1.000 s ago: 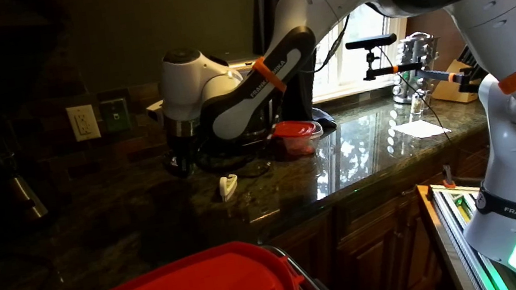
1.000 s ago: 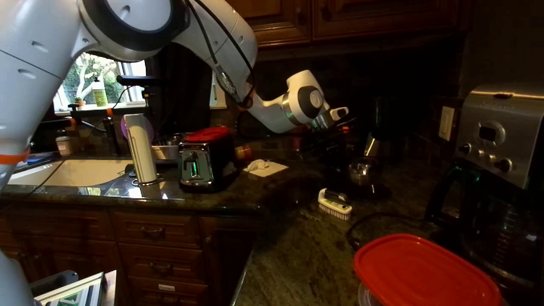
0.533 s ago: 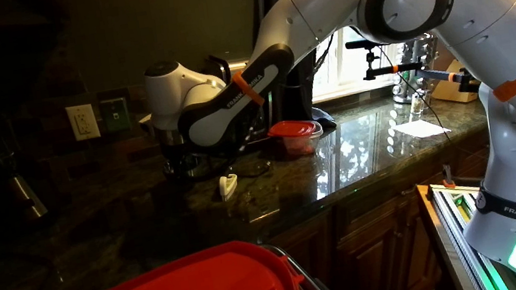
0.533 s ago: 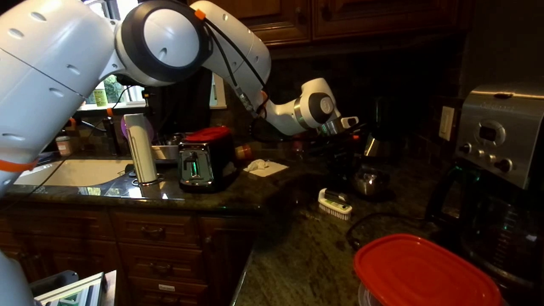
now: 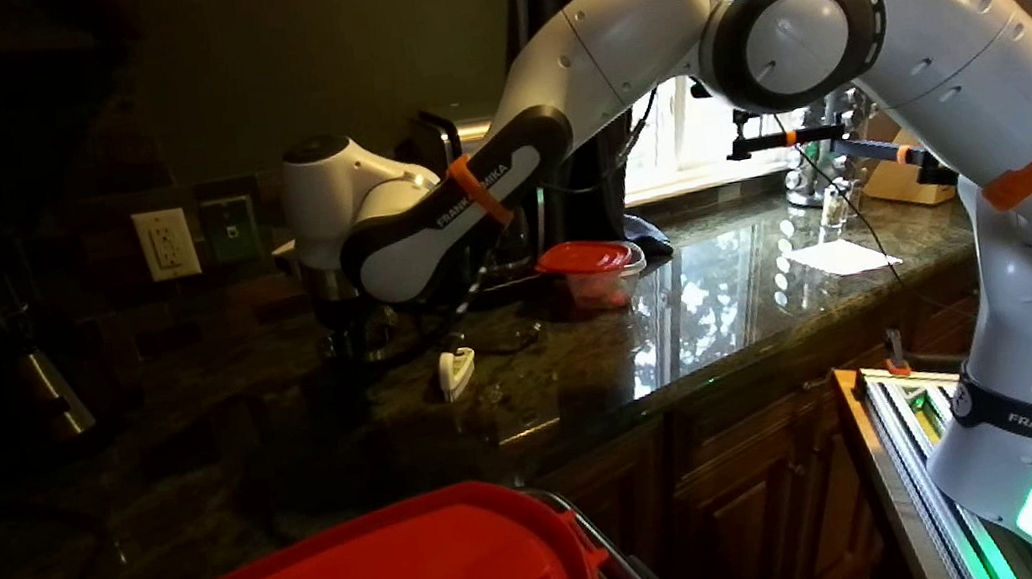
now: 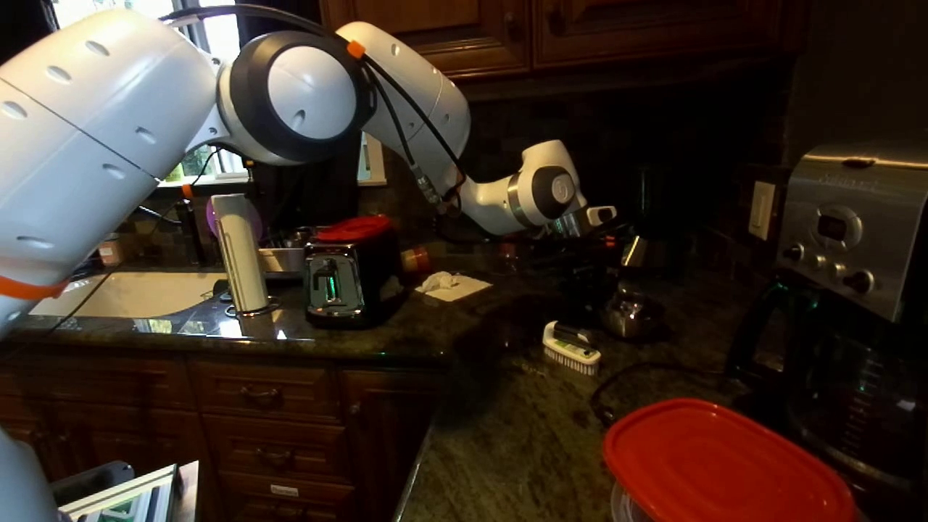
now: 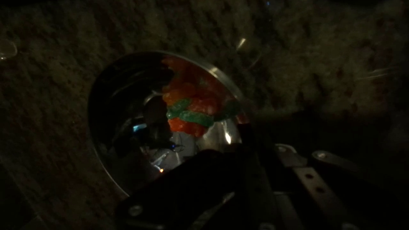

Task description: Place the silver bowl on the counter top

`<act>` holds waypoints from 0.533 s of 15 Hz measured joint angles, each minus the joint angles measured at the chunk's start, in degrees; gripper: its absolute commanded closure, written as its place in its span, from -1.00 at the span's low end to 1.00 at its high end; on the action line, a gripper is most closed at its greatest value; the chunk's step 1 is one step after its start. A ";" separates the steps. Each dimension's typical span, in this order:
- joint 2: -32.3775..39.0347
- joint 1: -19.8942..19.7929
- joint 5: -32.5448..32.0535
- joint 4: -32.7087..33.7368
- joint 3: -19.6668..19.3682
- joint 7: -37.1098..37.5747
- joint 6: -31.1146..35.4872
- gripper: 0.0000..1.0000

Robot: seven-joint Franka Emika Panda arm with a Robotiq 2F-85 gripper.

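Tool (image 7: 238, 143) loosening on silver bowl (image 7: 134, 108)

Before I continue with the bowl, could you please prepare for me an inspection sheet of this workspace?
Surface: counter top, dark speckled stone, glossy, partly in deep shadow.
Job's things: silver bowl, with red, orange and green pieces inside; whether its base touches the stone, cannot tell.
Clutter: scrub brush near the bowl; red-lidded tub, toaster and coffee maker also present.
Gripper: gripper at the bowl's rim, jaws starting to open on it; poorly lit.
Cables: black cord on the stone, between brush and coffee maker; black cable along the robot arm.
Surroundings: sink, bright window, wooden cabinets.
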 measured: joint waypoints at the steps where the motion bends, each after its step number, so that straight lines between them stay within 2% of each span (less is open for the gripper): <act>1: 0.18 0.00 0.04 0.22 0.00 0.00 -0.06 0.09; 4: -0.02 0.68 0.04 1.23 0.04 0.46 -0.08 -0.38; 8: -5.80 4.79 -1.15 0.62 -0.05 4.56 -0.11 -0.96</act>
